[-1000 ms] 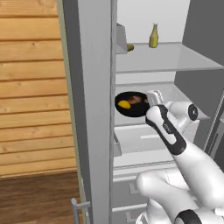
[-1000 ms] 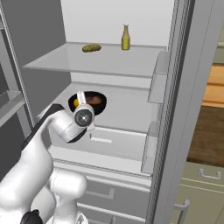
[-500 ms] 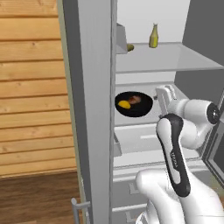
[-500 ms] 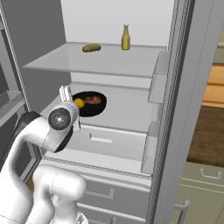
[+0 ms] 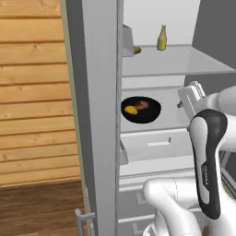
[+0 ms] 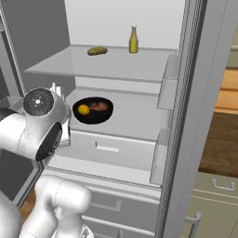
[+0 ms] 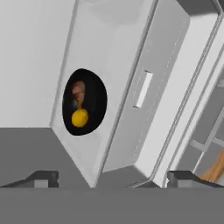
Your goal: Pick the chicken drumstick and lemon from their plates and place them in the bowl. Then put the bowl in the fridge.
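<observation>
Bowl: I see the black bowl (image 5: 141,109) sitting on the pale middle shelf (image 6: 135,116) inside the open fridge (image 6: 186,107), toward the shelf's left side in the right base view and just above the drawer front (image 5: 159,144).
Lemon: the yellow lemon (image 6: 83,109) lies inside the bowl, at its left side in both base views.
Drumstick: the reddish-brown chicken drumstick (image 6: 99,107) lies in the bowl too, just beside the lemon — from the hand view the two look close to touching, though I cannot tell for sure.
Claw: my gripper (image 7: 111,177) holds nothing. The hand view shows its two dark tips (image 7: 41,178) well apart at the bottom edge, with the bowl (image 7: 84,101) clear of them further up the picture, so I read it as wide open and empty.
Arm: in the left base view the hand (image 5: 191,97) sits to the right of the bowl, apart from it, near the shelf's front edge; in the right base view the wrist (image 6: 41,104) is to the bowl's left.
Upper shelf: a yellowish bottle (image 6: 134,40) stands upright at the back, and a small green pickle-shaped thing (image 6: 97,50) lies well to its left.
Door: the fridge door (image 5: 94,115) stands open, edge-on in the left base view, with wood-plank wall (image 5: 34,92) beyond it.
</observation>
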Robot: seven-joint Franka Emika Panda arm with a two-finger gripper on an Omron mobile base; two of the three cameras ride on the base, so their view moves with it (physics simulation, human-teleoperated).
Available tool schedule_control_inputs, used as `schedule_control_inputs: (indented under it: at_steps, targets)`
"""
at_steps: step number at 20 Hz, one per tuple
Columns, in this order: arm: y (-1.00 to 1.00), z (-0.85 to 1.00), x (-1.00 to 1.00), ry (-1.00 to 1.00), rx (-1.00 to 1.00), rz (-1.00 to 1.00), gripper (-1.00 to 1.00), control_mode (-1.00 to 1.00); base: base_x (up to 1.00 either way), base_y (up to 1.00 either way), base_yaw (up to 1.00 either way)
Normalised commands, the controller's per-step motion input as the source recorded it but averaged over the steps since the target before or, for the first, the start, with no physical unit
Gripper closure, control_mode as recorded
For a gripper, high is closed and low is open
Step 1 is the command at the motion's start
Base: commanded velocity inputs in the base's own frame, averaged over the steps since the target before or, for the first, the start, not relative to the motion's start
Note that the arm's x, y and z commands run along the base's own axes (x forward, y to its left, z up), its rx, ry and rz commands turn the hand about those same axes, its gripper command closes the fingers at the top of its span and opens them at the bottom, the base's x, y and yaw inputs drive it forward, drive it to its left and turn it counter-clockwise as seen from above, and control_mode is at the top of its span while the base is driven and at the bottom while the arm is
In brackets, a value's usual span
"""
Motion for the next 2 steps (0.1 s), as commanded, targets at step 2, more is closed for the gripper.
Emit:
schedule_control_inputs:
  at_steps: [2]
  targets:
    - [-0.33,0.00,-1.00,0.15,0.00,0.00,-1.00,-1.00,0.00,0.00,0.00]
